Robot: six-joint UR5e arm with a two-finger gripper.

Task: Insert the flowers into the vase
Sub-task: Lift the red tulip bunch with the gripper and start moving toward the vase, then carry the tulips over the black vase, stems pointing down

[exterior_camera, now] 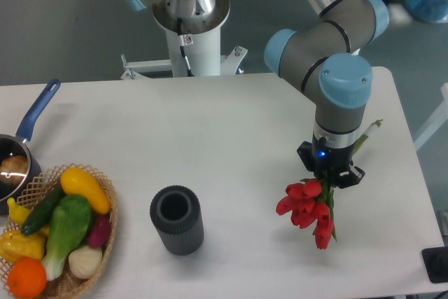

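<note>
Red tulip heads of the flowers (308,204) are hanging over the right of the white table (231,131), and your gripper (329,176) is holding them up by their green stems. The vase (176,219) is standing upright well to their left, beside the wicker basket (105,243) and saucepan (21,152).

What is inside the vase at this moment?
The vase stands upright with its mouth open, and only dark interior shows; its bottom is too shadowed to judge. The flowers are off to the side, held in the claw, not in the vase.
</note>
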